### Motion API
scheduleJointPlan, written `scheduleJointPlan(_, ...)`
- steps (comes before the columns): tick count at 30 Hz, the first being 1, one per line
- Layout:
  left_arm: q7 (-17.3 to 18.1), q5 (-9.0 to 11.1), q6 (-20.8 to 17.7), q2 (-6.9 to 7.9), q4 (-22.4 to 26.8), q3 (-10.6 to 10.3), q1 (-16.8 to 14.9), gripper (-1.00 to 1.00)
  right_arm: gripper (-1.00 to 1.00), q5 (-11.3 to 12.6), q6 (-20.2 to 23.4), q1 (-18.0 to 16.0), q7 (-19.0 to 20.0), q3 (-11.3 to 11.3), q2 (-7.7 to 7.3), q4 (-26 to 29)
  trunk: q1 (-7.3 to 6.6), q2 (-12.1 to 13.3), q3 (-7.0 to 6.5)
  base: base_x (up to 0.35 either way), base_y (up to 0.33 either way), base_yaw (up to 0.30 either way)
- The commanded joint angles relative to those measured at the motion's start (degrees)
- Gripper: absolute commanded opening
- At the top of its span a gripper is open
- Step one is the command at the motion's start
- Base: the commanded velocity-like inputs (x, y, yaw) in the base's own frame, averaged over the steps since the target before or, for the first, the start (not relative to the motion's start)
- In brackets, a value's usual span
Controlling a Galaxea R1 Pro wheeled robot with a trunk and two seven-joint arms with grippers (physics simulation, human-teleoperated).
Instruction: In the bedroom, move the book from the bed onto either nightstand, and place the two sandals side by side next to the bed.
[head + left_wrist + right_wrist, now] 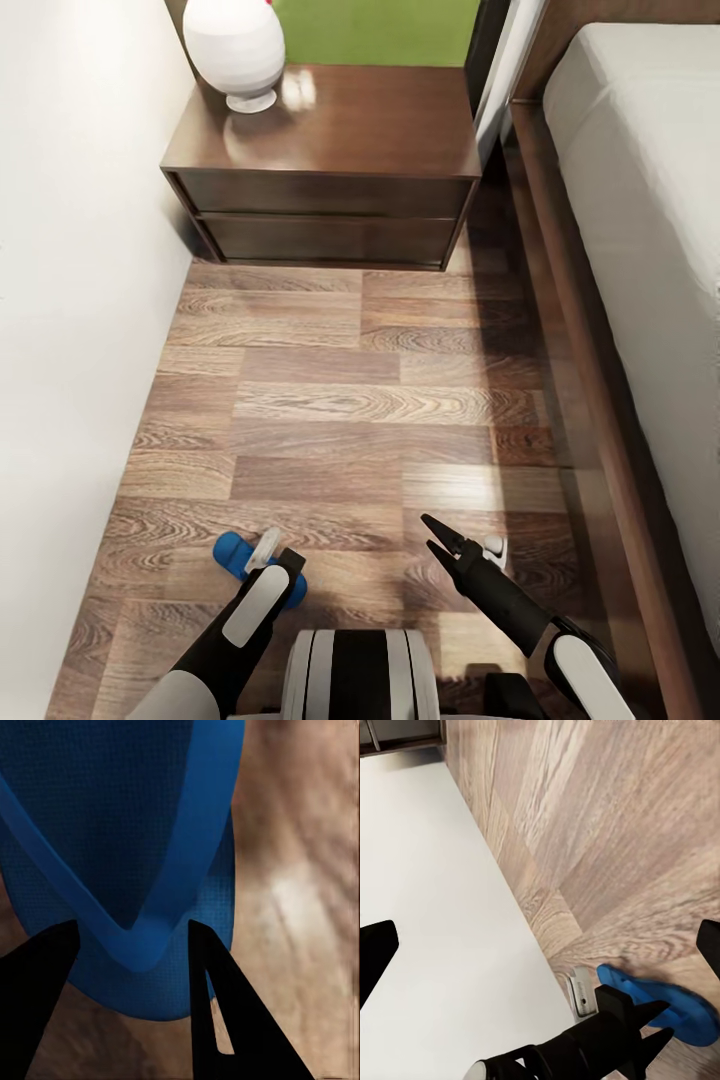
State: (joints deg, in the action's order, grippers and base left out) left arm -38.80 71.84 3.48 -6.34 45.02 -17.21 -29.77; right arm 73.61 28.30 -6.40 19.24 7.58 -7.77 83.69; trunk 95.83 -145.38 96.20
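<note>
Your left arm reaches down and forward from beside the trunk, its left gripper [131, 945] low over the one blue sandal [232, 553] in sight, which lies flat on the wood-plank floor [330, 400] near the white wall [70, 350]. In the left wrist view the dark fingers [217, 1005] are spread, straddling the point where the sandal's two straps join at the toe post; you cannot tell whether they touch the straps. Your right arm stretches forward over bare planks, well apart from the sandal and nearer the bed [640, 250]. The right gripper [433, 535] has its fingers parted, with nothing between them.

You have one sandal visible, one nightstand [325, 170] and one white vase [235, 45] standing on the nightstand's left rear corner.

The floor lane runs between the wall on your left and the dark brown bed frame [580, 330] on your right, open all the way to the nightstand. The nightstand closes the far end, set against the wall, with a narrow gap between it and the bed frame.
</note>
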Motion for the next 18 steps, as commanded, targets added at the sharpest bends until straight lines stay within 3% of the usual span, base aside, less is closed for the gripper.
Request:
scheduleJointPlan(1, -0.22, 0.5, 0.36, 0.02, 0.06, -0.18, -0.02, -1.0, 1.0, 0.33, 0.18, -0.02, 0.01, 0.05, -0.04, -0.01, -0.03, 0.0, -0.2, 0.0, 0.0, 0.0)
scheduleJointPlan(5, -0.22, 0.5, 0.35, 0.01, 0.06, -0.19, -0.02, -1.0, 1.0, 0.32, 0.17, -0.02, 0.01, 0.07, -0.05, -0.02, -0.13, 0.06, -1.09, 0.0, 0.0, 0.0)
scheduleJointPlan(11, -0.23, 0.5, 0.38, 0.01, 0.14, -0.2, -0.02, -1.0, 1.0, 0.31, 0.17, -0.02, 0.01, 0.07, -0.04, 0.05, -0.13, 0.06, -1.09, 0.0, 0.0, 0.0)
scheduleJointPlan(18, -0.23, 0.5, 0.37, 0.01, 0.15, -0.2, -0.02, -1.0, 1.0, 0.31, 0.17, -0.02, 0.01, 0.07, -0.04, 0.04, -0.32, 0.15, -2.64, 0.0, 0.0, 0.0)
